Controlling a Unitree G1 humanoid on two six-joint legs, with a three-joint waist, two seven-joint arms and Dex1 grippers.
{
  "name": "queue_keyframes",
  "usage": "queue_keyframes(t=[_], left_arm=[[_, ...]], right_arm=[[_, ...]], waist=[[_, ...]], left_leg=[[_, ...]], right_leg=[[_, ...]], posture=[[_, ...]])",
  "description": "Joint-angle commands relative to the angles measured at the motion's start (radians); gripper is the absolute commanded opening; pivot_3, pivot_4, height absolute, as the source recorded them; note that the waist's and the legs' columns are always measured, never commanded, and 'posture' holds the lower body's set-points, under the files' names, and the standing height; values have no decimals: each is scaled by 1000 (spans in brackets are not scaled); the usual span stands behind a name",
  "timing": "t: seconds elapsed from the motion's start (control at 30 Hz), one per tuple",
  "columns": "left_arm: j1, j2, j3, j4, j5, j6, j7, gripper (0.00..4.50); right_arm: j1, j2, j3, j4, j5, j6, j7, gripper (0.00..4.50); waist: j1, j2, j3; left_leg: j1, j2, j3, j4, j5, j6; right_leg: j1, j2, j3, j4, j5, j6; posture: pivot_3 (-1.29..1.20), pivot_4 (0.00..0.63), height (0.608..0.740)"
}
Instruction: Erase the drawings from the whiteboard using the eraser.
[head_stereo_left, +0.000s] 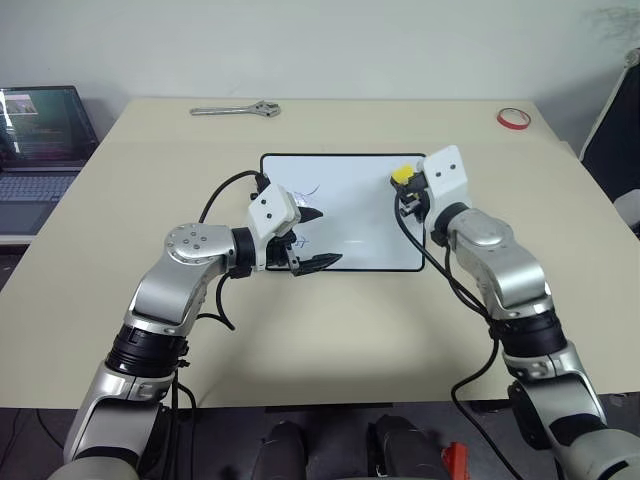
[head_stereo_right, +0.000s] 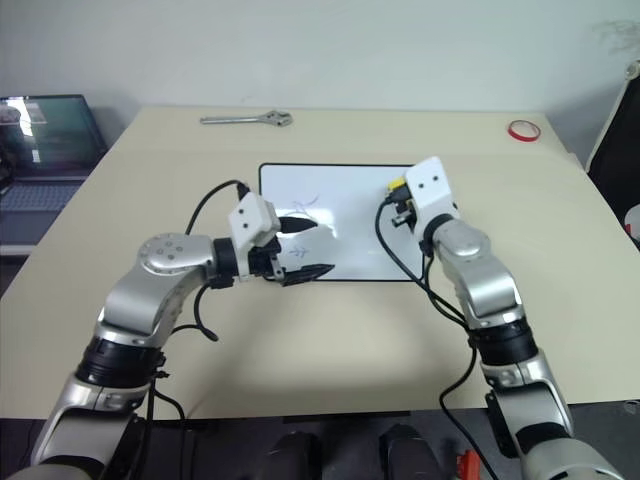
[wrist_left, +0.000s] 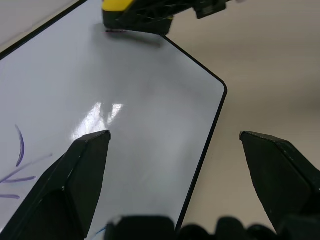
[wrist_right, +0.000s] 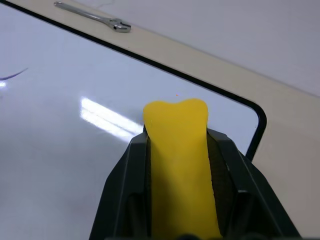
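One eraser (wrist_right: 177, 165), clamped within right pincer (head_stereo_left: 408, 190)

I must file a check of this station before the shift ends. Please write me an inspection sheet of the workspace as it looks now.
Surface: beige table, no spills seen.
Job's things: whiteboard lies flat at mid table; blue drawings remain on its left part, a faint red mark beside the eraser; yellow eraser at the board's far right corner.
Clutter: wrench and red tape ring near the far edge.
Grippers: right gripper shut on the eraser; left gripper open over the board's near left edge.
Cables: black cables hang along both arms.
Surroundings: open laptop left of the table.
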Motion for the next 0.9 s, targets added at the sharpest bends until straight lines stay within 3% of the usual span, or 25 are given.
queue_keyframes(t=[0.03,0.4,0.63,0.9], left_arm=[[-3,7,10,-22,1,-10,-2,4500],[22,15,22,-34,5,-18,8,4500],[18,9,17,-27,6,-27,6,4500],[16,5,17,-21,5,-32,4,4500]], right_arm=[[-53,19,-6,78,-64,-108,-30,1144],[14,-21,42,92,-109,-40,127,1143],[-36,0,-19,137,-138,-89,40,1143],[-19,-27,2,143,-164,-62,85,1140]], waist=[[1,0,0],[-2,0,0],[-4,0,0],[-3,0,0]], left_leg=[[0,0,0,0,0,0],[2,0,0,3,0,0],[2,-1,-1,8,0,0],[2,-1,-1,8,0,0]], right_leg=[[0,0,0,0,0,0],[1,0,0,3,0,0],[1,0,0,9,0,0],[1,0,0,10,0,0]], posture=[[0,150,740],[0,150,740],[0,150,740],[0,150,740]])
